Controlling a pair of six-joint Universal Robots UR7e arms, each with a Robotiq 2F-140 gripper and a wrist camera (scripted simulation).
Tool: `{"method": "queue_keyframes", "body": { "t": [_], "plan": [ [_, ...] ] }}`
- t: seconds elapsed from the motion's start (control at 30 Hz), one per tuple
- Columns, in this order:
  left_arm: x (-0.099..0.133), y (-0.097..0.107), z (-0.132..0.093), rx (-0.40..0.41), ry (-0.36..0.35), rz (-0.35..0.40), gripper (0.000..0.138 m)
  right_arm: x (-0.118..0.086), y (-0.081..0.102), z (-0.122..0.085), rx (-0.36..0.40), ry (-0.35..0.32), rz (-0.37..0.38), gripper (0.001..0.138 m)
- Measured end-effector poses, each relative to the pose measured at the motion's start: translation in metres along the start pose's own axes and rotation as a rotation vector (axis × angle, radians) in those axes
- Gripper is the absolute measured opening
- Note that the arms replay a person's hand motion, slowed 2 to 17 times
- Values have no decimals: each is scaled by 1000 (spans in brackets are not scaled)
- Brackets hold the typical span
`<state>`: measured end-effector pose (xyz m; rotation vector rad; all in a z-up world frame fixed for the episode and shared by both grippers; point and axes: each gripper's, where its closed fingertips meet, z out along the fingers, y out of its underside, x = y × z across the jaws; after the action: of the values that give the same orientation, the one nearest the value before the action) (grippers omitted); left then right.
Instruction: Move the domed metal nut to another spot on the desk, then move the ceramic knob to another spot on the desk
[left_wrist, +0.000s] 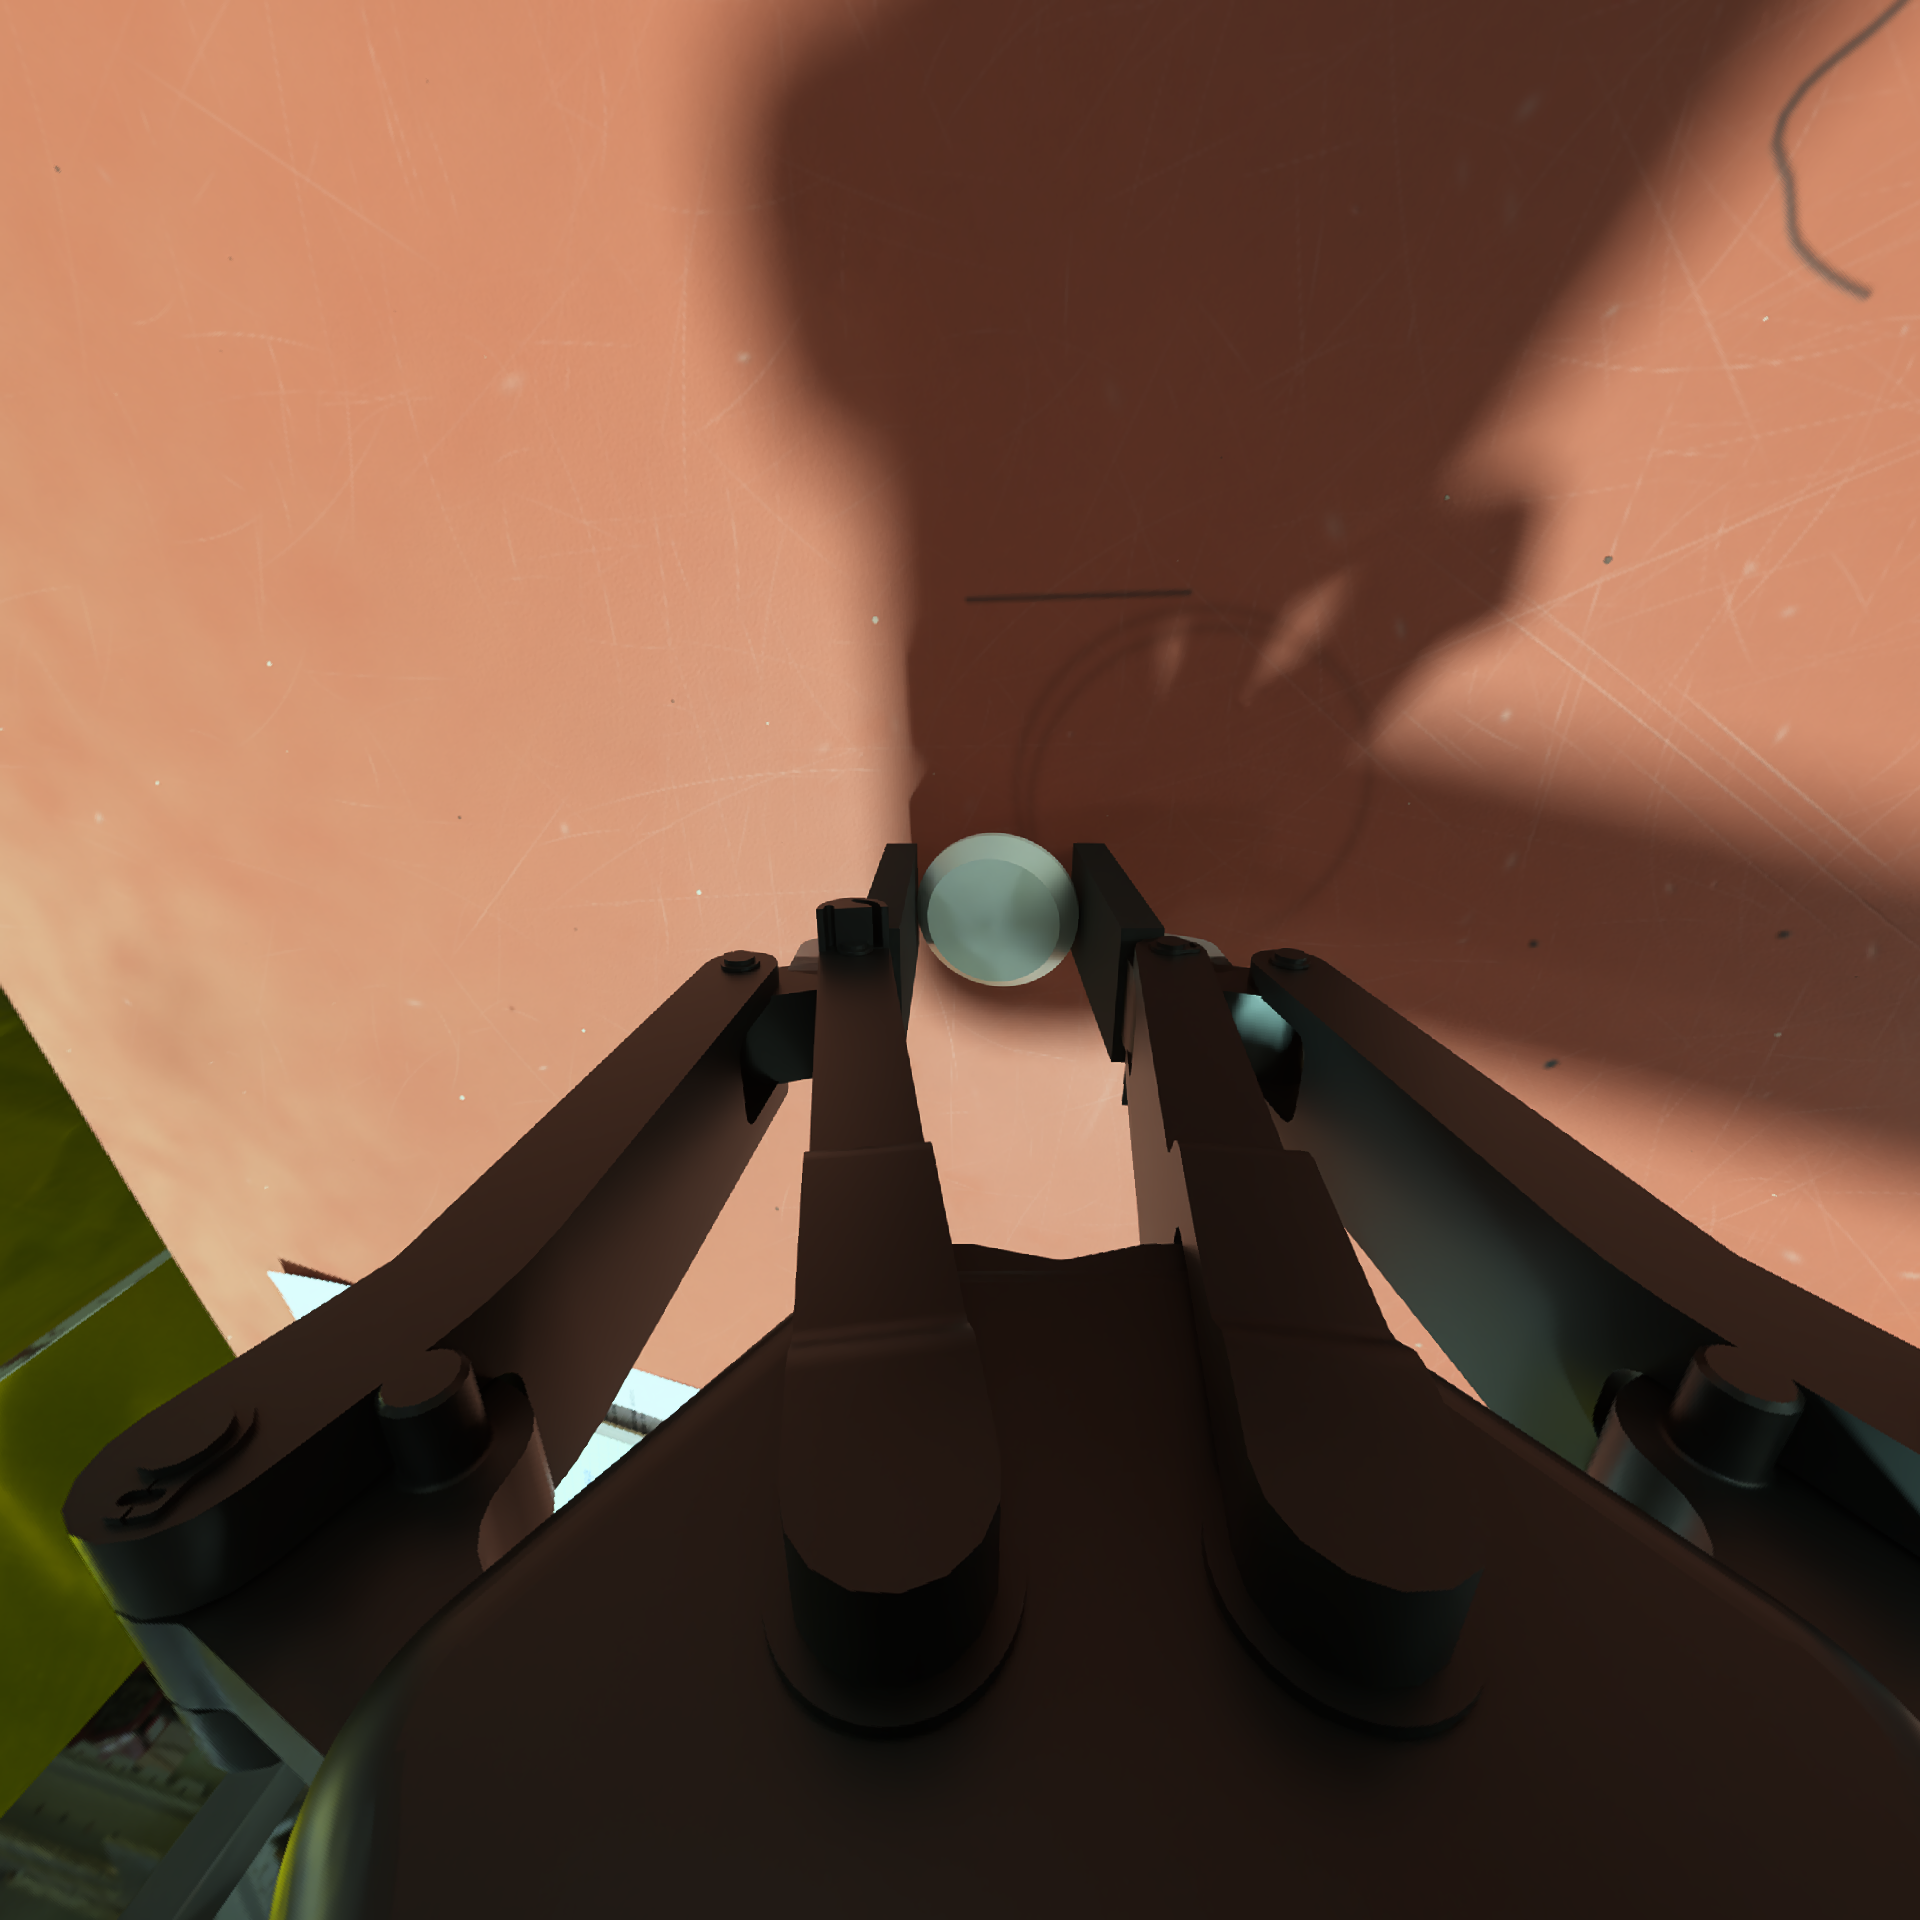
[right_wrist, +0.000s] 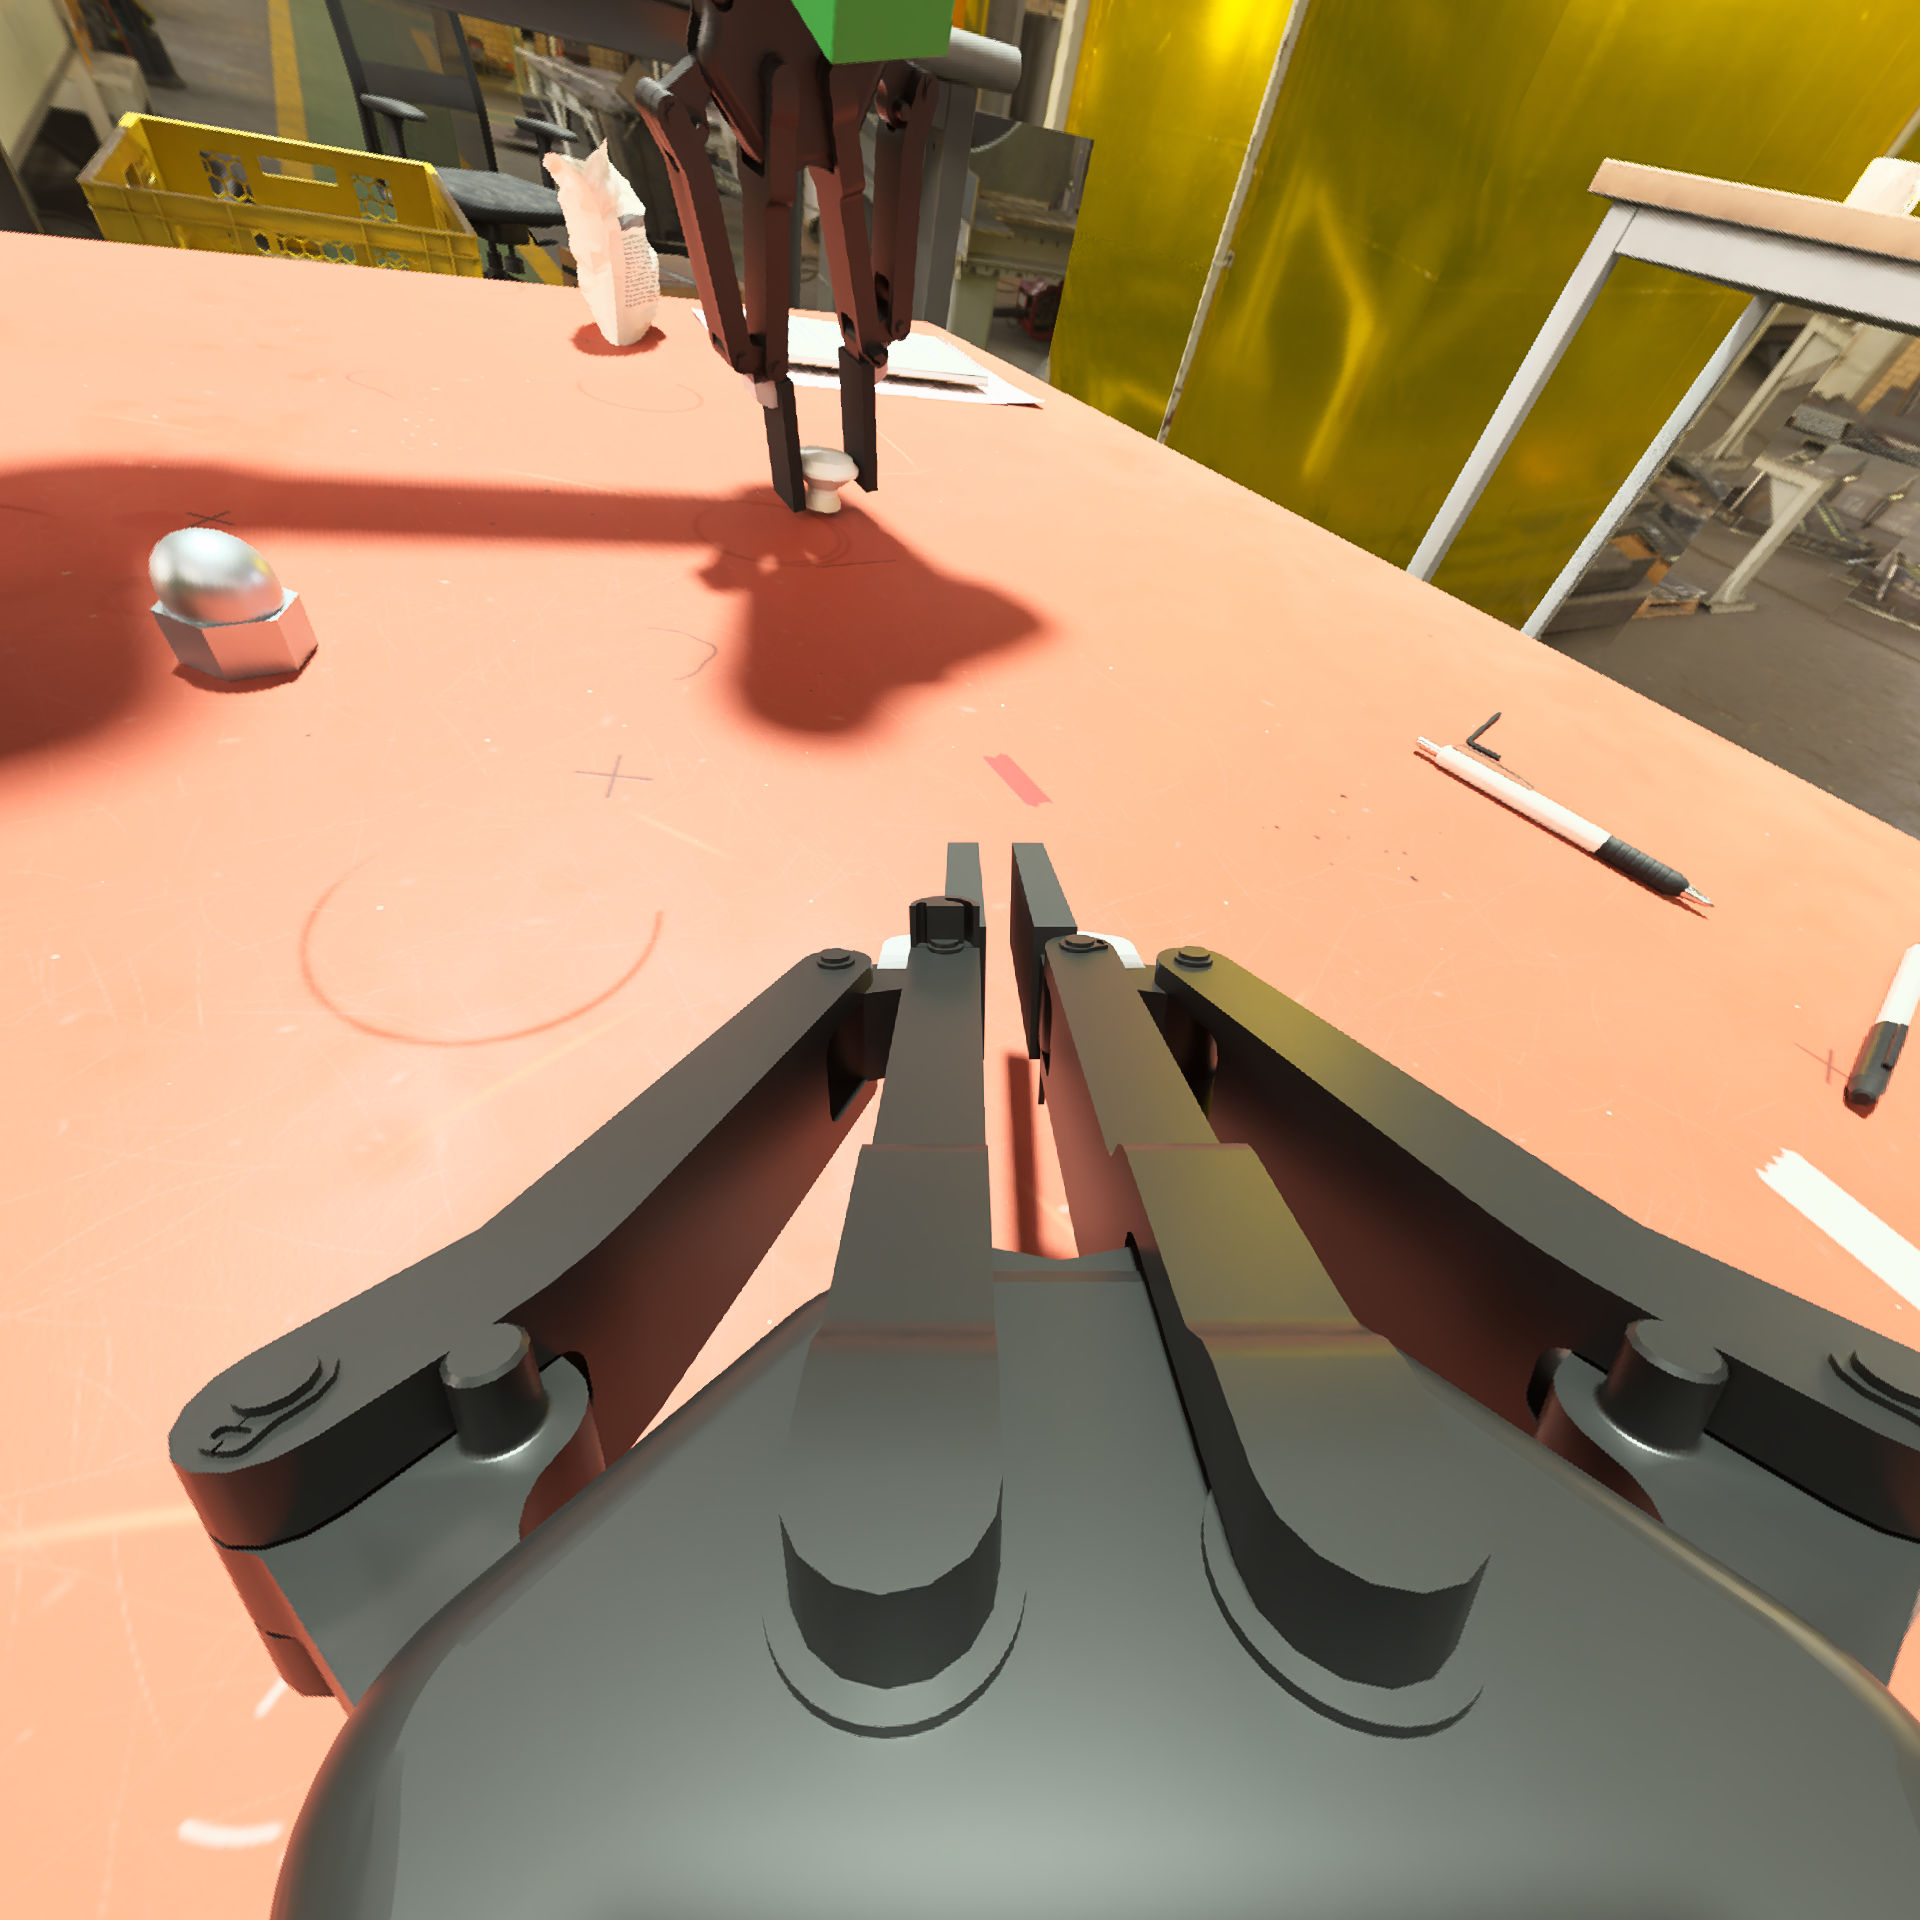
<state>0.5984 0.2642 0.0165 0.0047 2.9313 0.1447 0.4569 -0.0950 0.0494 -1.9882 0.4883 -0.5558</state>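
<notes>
Between the pads of the left gripper (left_wrist: 995, 906) the ceramic knob (left_wrist: 995, 907) is being gripped, its pale round cap facing the left wrist camera and one pad pressing each side. The gripper is pointing straight down at the salmon desk (left_wrist: 416, 520), inside its own dark shadow. The right wrist view is showing the same grasp from the side: the left gripper (right_wrist: 827, 480) is hanging vertically from above, its fingers (right_wrist: 784, 452) clasping the knob (right_wrist: 828, 476) by the cap, with the stem pointing down just above or at the desk (right_wrist: 1195, 644); contact cannot be told. The right gripper (right_wrist: 995, 871) is reaching low and forward over the desk, its pads nearly together with only a narrow slit between them and nothing held. Only this view is showing the domed metal nut (right_wrist: 227, 608), standing upright on its hexagonal base to the left, well apart from the knob, a white pen (right_wrist: 1558, 819) and a marker (right_wrist: 1886, 1029) to the right, and crumpled paper (right_wrist: 613, 249) at the far edge.
</notes>
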Motion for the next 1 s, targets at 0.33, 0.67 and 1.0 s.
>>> {"method": "queue_keyframes", "body": {
  "t": [0.33, 0.67, 1.0],
  "plan": [
    [3, 5, -29, -35, -66, -7, 40, 1, 4, -9, 1, 2, 4, 9],
    [21, -17, -86, 52, -129, -17, 40, 4, 11, -24, 5, 8, 16, 9],
    [57, -67, -136, 89, -178, 12, 40, 2, 19, -39, 0, 5, 5, 9]
  ]
}}
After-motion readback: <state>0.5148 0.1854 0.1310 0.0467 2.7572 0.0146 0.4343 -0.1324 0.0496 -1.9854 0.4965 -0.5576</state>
